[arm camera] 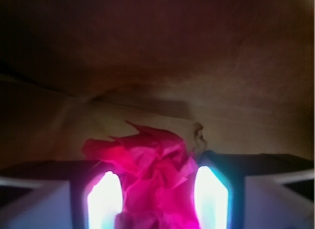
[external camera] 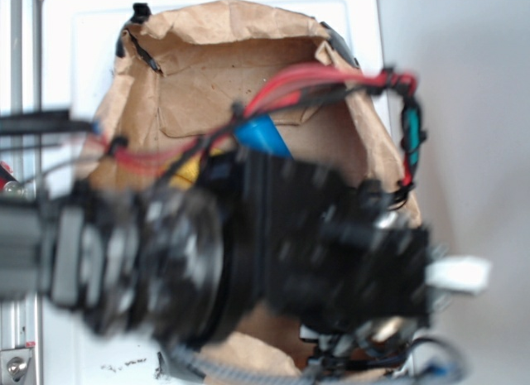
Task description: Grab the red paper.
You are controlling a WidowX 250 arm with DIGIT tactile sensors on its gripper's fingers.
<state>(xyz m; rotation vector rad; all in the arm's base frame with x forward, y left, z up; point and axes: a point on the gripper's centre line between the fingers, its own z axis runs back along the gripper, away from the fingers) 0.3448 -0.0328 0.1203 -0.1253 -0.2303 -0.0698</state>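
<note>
Fingers [arm camera: 104,199] of the gripper [arm camera: 157,199] sit narrow around the red paper [arm camera: 147,160] inside the brown paper bag [external camera: 215,79], apparently gripping it for lifting.

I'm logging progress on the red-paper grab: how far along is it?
Done: the arm has reached into the brown paper bag, and the gripper straddles the red paper. In hand: the fingers flank the wad; whether they pinch it is unclear. Left: a confirmed grip and lifting it out.
</note>
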